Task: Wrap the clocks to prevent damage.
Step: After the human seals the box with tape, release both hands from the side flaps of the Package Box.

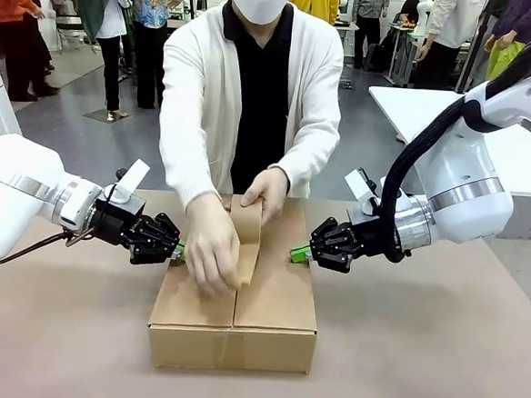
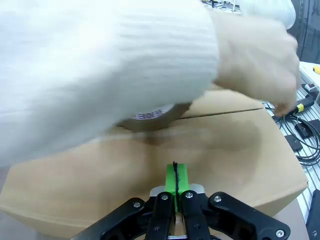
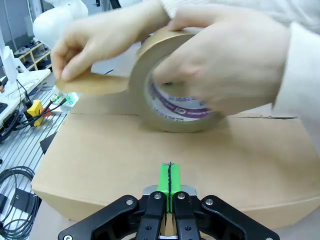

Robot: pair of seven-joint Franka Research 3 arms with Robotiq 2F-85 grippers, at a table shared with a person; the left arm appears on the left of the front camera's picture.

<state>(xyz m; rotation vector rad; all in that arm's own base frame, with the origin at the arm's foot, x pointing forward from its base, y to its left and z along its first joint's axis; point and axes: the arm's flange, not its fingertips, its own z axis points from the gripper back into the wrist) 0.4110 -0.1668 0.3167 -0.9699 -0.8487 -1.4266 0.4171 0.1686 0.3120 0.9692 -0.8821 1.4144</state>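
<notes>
On the tan surface [image 1: 437,357] sits a brown cardboard box [image 1: 235,311] with its flaps shut and the clocks presumably inside. Above it the person's hands [image 1: 212,250] run a brown packing-tape roll [image 3: 172,85] along the centre seam. The left pincer [image 1: 176,252] is at the box's top near its left edge and the right pincer [image 1: 296,253] near its right edge, both fully closed with green pads together, gripping nothing, tips at or touching the cardboard. Best to brace evenly from both sides so the box does not slide under the tape's pull; the white sleeves and hands over the box block any move across its top.

The box [image 1: 277,300] is matt brown cardboard. The tape roll [image 3: 175,120] looks like smooth brown paper tape. The person's sleeve [image 2: 100,65] is ribbed white knit cloth.
</notes>
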